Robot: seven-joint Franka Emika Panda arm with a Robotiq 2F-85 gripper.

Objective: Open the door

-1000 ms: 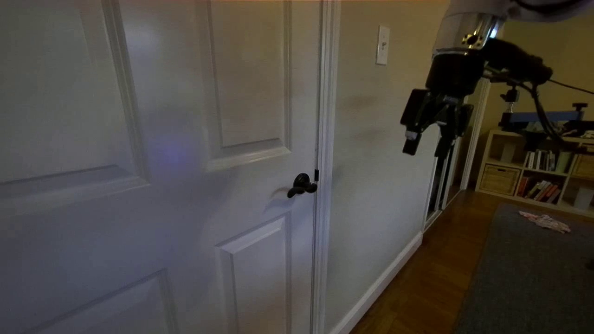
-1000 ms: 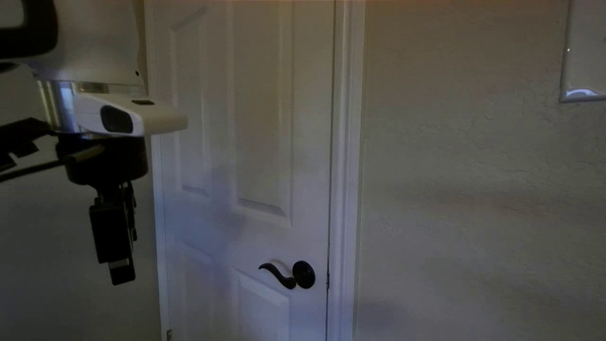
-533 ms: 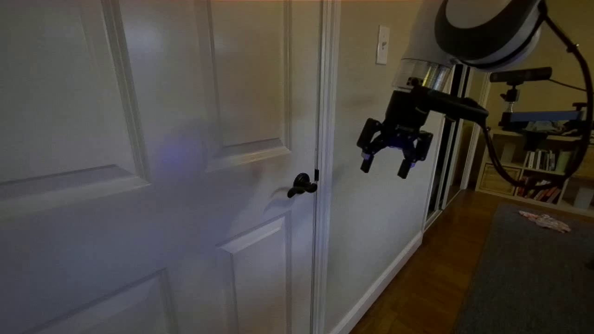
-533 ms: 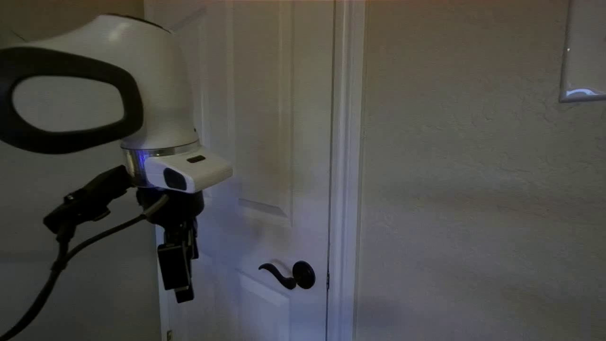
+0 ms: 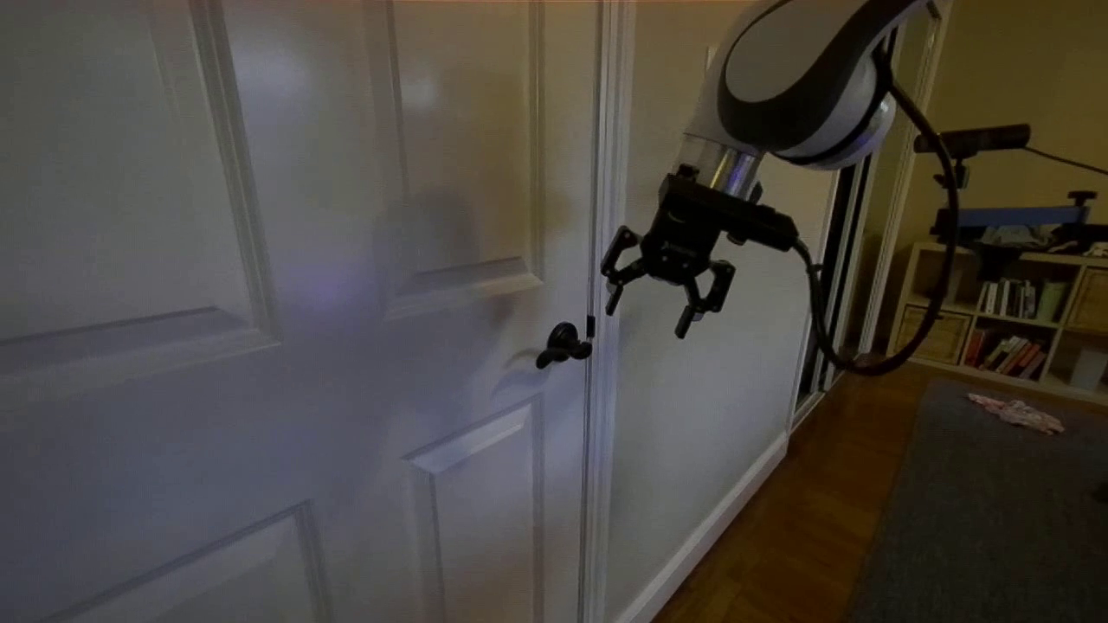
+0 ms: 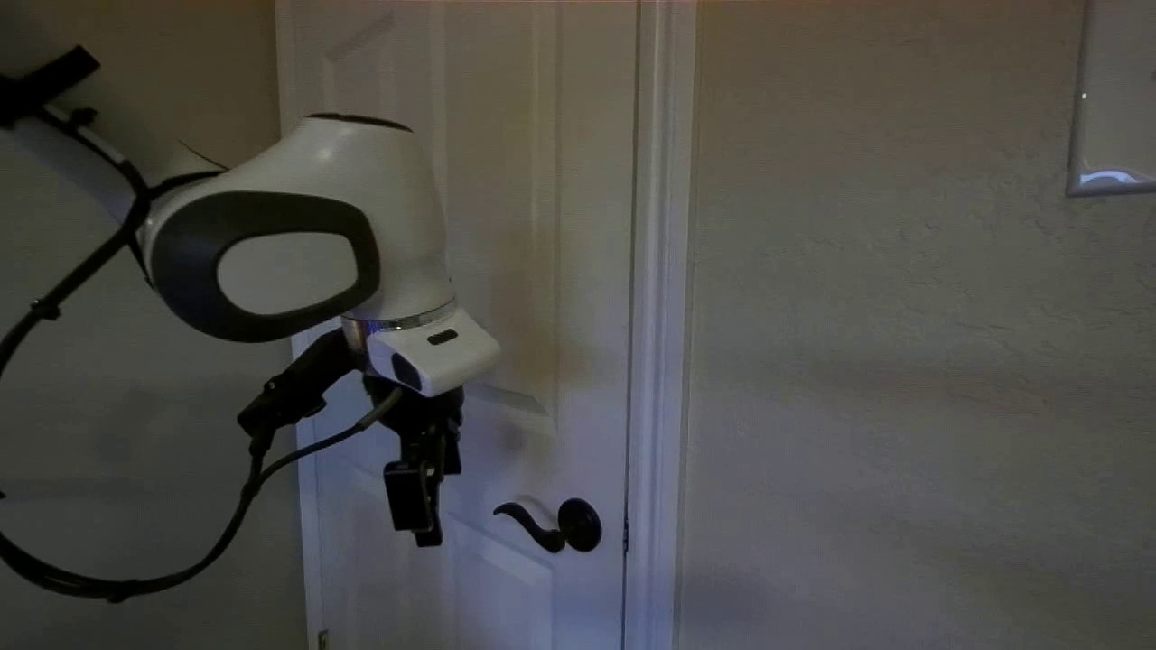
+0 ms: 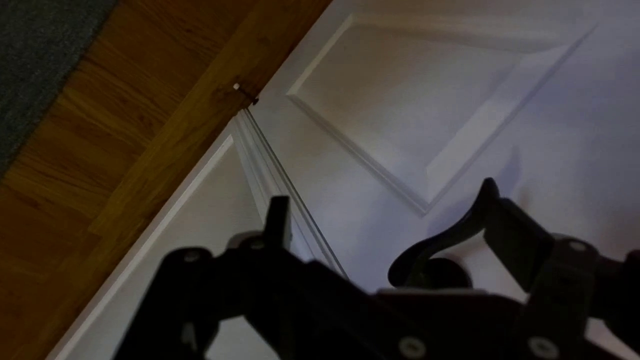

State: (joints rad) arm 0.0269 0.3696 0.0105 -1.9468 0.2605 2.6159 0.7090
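The white panelled door stands shut in its frame; it also shows in an exterior view and the wrist view. Its dark lever handle shows in both exterior views. My gripper is open and points down, above the handle's height and out from the door. In an exterior view the gripper hangs left of the lever's free end. In the wrist view the handle lies between the spread fingers, by the right fingertip; contact cannot be told. The handle's base is partly hidden there.
The door frame and plain wall adjoin the handle side. A cable loops from the wrist. A wooden floor, grey rug and bookshelf lie beyond. A framed panel hangs on the wall.
My gripper has moved down and towards the door and handle, leftward in one exterior view and rightward in another. The wrist has turned, and the fingers are still spread wide. The door and handle have not moved.
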